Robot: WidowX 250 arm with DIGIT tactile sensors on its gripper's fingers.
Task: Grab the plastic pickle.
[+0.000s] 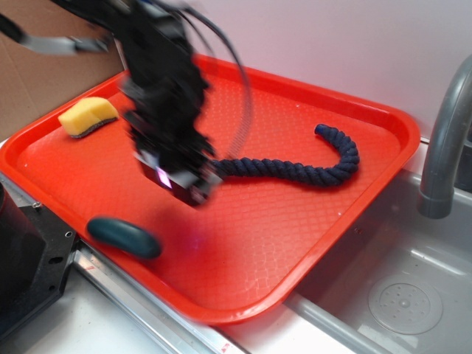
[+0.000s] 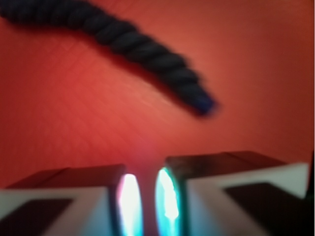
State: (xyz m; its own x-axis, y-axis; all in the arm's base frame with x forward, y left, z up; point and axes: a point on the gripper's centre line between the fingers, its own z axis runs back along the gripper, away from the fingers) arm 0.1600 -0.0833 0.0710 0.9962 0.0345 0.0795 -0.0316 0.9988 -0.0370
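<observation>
The plastic pickle (image 1: pixel 124 236), a dark teal-green capsule, lies on the red tray (image 1: pixel 295 243) near its front-left rim. My gripper (image 1: pixel 181 184) hovers over the tray's middle, up and to the right of the pickle and apart from it; it is motion-blurred. In the wrist view the pickle is out of sight. There my gripper (image 2: pixel 146 196) shows two glowing pads (image 2: pixel 129 201) almost together, with only a thin strip of red tray between them and nothing held.
A twisted navy rope (image 1: pixel 295 168) (image 2: pixel 133 42) curves across the tray just right of the gripper. A yellow sponge (image 1: pixel 88 116) sits at the tray's back left. A grey faucet (image 1: pixel 442 140) and sink basin (image 1: pixel 405 302) lie to the right.
</observation>
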